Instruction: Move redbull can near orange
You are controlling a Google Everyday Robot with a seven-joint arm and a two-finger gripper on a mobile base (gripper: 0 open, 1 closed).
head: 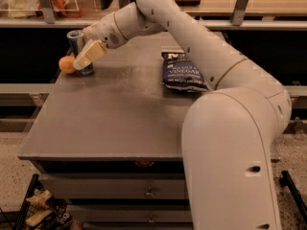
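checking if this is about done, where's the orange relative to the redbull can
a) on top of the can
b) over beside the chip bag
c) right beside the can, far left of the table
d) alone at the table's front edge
C: the orange sits right beside the base of the redbull can at the far left of the table, with the gripper at the can; the chip bag lies well apart to the right.

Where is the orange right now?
The orange sits at the table's far left corner, just left of the redbull can, with the gripper at the can.
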